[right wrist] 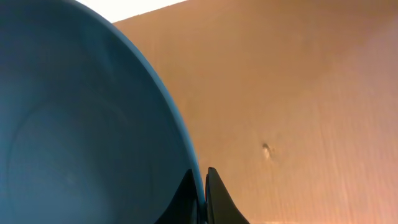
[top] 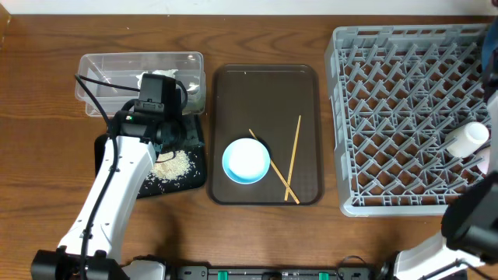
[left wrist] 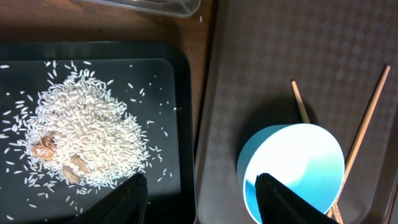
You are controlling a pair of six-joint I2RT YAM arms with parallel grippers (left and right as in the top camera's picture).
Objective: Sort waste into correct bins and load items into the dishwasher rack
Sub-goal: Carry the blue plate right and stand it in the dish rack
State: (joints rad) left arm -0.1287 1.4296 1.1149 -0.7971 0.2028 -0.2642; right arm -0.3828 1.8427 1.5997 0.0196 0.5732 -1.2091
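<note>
My left gripper [left wrist: 202, 202] is open and empty, over the gap between the black tray [left wrist: 180, 93] and the brown tray. The rice heap [left wrist: 81, 137] lies in the black tray [top: 109, 152]. The light-blue bowl [top: 246, 161] and two chopsticks [top: 294, 155] lie on the brown tray; the left wrist view shows the bowl [left wrist: 292, 165] too. The napkin [top: 191, 92] sits in the clear tub [top: 140, 66]. My right gripper [right wrist: 204, 186] is shut on the rim of the dark-blue dish [right wrist: 74, 124], out of the overhead view. The grey rack [top: 405, 117] holds a pale cup [top: 467, 140].
The brown serving tray [top: 264, 85] lies between the bins and the rack. A few brownish scraps [left wrist: 45, 148] sit in the rice. Something pink [top: 485, 163] shows at the rack's right edge. My right arm [top: 475, 222] is at the lower right corner.
</note>
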